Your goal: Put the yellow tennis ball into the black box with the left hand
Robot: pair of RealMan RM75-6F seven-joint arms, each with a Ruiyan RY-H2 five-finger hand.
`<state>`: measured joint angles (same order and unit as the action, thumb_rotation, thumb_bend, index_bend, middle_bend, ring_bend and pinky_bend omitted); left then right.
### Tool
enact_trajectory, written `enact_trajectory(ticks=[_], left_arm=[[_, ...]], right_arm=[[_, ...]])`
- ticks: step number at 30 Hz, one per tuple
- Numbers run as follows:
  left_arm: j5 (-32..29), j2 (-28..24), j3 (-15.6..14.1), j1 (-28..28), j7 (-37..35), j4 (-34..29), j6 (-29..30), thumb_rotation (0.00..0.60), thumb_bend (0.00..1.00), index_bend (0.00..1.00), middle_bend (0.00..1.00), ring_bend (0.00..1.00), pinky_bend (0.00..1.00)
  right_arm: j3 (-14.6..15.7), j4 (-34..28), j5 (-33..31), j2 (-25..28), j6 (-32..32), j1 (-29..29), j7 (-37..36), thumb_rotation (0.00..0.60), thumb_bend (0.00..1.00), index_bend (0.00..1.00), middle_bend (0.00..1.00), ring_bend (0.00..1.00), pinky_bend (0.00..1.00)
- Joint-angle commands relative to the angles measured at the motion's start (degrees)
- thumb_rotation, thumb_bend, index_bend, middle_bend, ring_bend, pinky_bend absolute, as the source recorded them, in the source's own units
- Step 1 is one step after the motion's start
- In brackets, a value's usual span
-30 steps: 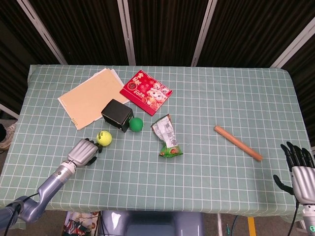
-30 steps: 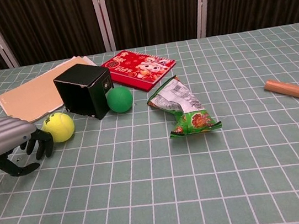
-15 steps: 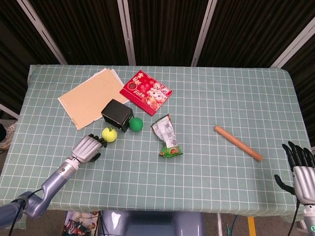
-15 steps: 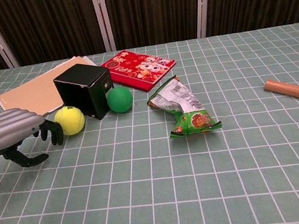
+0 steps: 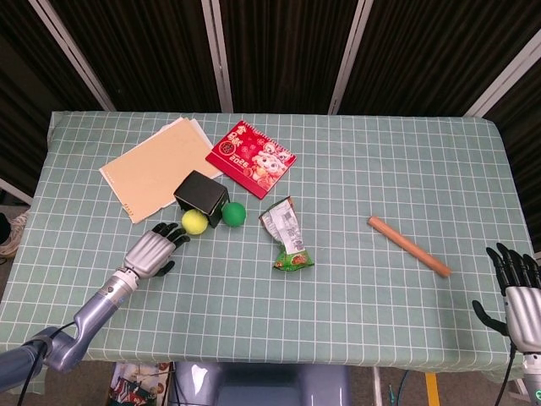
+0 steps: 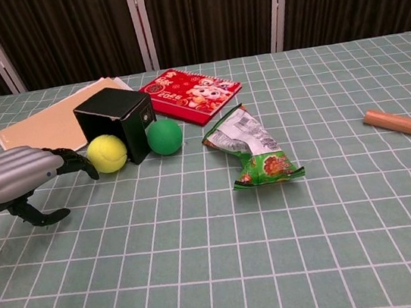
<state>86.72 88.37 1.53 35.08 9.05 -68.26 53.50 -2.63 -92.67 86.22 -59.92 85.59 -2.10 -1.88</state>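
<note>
You have two balls on the table, one yellow tennis ball (image 5: 194, 222) and one green ball (image 5: 233, 213), one black box (image 5: 201, 194), one red calendar (image 5: 251, 157), one snack packet (image 5: 287, 235), one wooden stick (image 5: 408, 246), one stack of tan folders (image 5: 158, 168), two hands, left hand (image 5: 152, 253) and right hand (image 5: 518, 293).

Pale green cloth (image 5: 355, 161) with a white grid covers the table. Yellow ball (image 5: 194, 222) sits against the black box (image 5: 200, 194), a darker green ball (image 5: 233, 214) beside it. Red calendar (image 5: 251, 158) with cartoon print, tan folder (image 5: 156, 173), green-and-silver snack bag (image 5: 287, 235), light brown stick (image 5: 408, 246). Left hand (image 5: 152, 253) silver with black fingertips; right hand (image 5: 517, 283) black-fingered, silver-backed.
</note>
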Motion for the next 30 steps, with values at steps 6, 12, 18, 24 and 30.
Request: enact_trajectory(ticks=[6, 12, 18, 24, 30], left_arm=[[-1.72, 0.01, 0.20, 0.71, 2.46, -0.95, -1.66, 0.600, 0.36, 0.15, 0.01, 0.00, 0.03], [-3.56, -0.24, 0.71, 1.27, 4.18, -2.44, -2.88, 0.600, 0.36, 0.07, 0.01, 0.00, 0.00], [-5.31, 0.00, 1.14, 2.22, 5.35, -2.90, -4.73, 0.600, 0.36, 0.04, 0.01, 0.00, 0.00], [-6.69, 0.92, 1.95, 2.82, 6.59, -2.31, -4.70, 0.600, 0.36, 0.04, 0.01, 0.00, 0.00], [-7.54, 1.66, 2.52, 3.05, 6.88, -1.10, -4.12, 0.600, 0.36, 0.04, 0.01, 0.00, 0.00]], right_arm=[[-0.04, -0.10, 0.39, 0.21, 0.61, 0.21, -0.47, 0.600, 0.32, 0.00, 0.00, 0.00, 0.00], [0.05, -0.14, 0.83, 0.37, 1.09, 0.42, -0.90, 0.600, 0.32, 0.00, 0.00, 0.00, 0.00], [0.08, -0.09, 1.12, 0.48, 1.37, 0.52, -1.14, 0.600, 0.32, 0.00, 0.00, 0.00, 0.00], [-0.02, -0.05, 1.07, 0.48, 1.57, 0.61, -1.13, 0.600, 0.32, 0.00, 0.00, 0.00, 0.00], [-0.17, -0.01, 0.92, 0.51, 1.46, 0.52, -1.16, 0.600, 0.32, 0.00, 0.00, 0.00, 0.00]])
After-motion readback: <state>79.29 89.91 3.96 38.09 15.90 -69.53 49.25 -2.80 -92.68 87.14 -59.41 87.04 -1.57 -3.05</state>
